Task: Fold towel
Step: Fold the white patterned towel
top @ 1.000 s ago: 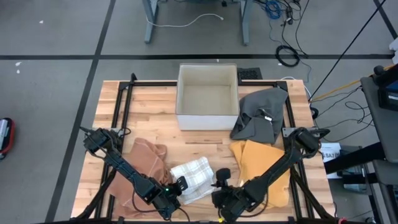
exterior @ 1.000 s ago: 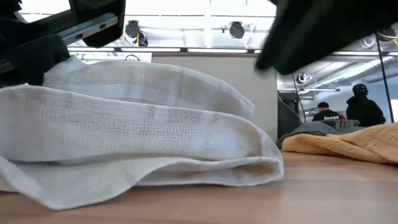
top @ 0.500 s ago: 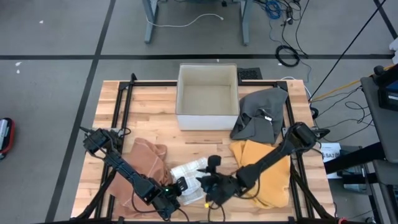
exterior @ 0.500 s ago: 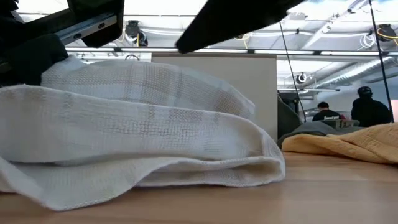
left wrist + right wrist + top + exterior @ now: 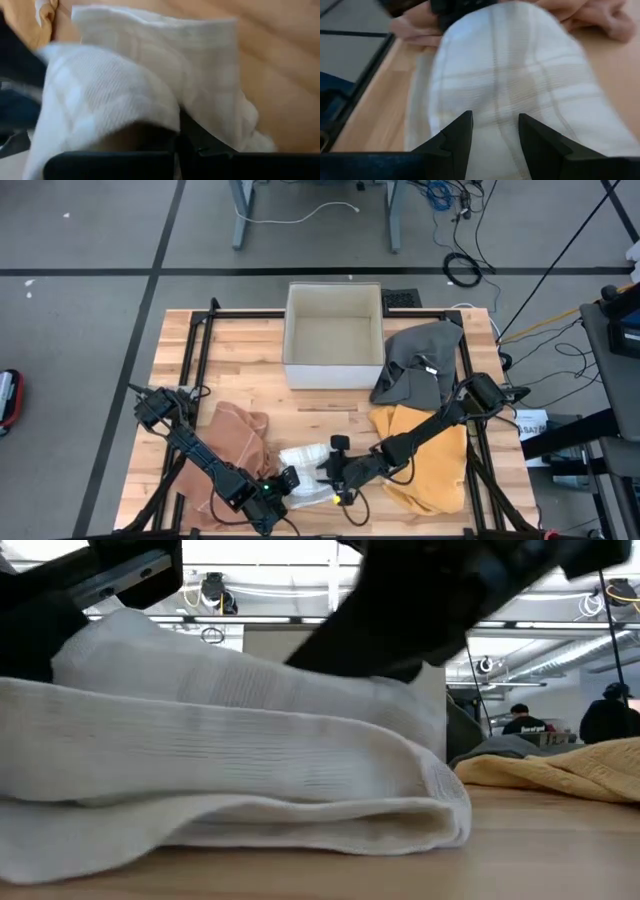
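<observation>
A white checked towel (image 5: 305,465) lies bunched near the table's front edge, between my two grippers. My left gripper (image 5: 283,480) is at its left side, shut on it; in the left wrist view the cloth (image 5: 125,85) drapes over the fingers. My right gripper (image 5: 333,470) comes in from the right. Its fingers stand apart over the towel's upper layer (image 5: 510,75). In the low view the towel (image 5: 220,770) is a thick stack of folds, its lowest layer on the wood. My left gripper holds the towel's upper layer at its left end (image 5: 85,645), raised above the layers below. The cloth itself covers the fingertips (image 5: 192,145), so the kind of hold does not show. My right gripper slants down from the table's right. Its open fingers (image 5: 457,137) lie against the top of the upper fold (image 5: 385,685), and the towel stays on the table.
A tan towel (image 5: 235,435) lies to the left, a mustard one (image 5: 425,455) to the right under my right arm, and a grey one (image 5: 420,365) behind it. A white box (image 5: 335,335) stands at the far middle. People (image 5: 525,722) sit in the room beyond.
My right gripper has gone from the table's near edge toward the left and far side, sinking onto the white towel and turning as it went. The towel, spread wider a second ago, is now bunched narrower, and its upper fold sits lower.
</observation>
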### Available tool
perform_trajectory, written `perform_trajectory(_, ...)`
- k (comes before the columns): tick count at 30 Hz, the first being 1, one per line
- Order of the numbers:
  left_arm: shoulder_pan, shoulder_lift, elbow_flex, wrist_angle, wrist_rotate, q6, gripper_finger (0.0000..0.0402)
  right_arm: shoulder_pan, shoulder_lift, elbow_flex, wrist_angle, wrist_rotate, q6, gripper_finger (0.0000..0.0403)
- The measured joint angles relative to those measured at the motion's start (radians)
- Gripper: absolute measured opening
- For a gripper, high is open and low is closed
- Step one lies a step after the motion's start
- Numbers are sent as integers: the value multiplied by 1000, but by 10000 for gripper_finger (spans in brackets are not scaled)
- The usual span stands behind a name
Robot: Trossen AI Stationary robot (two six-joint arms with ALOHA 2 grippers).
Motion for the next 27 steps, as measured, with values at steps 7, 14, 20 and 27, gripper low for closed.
perform_trajectory(7,5,-59,-4,-43,-4,-73,3,20,0,-98,119,-3,-44,148)
perform_trajectory(14,-32,-199,-4,-66,-9,-161,3,16,0,-108,152,-2,-69,148)
perform_trajectory(20,-75,-326,-3,-89,11,-181,3,11,0,-108,225,-3,-111,148)
perform_trajectory(27,-85,-356,0,-215,30,-301,3,11,1,-108,279,-3,-152,148)
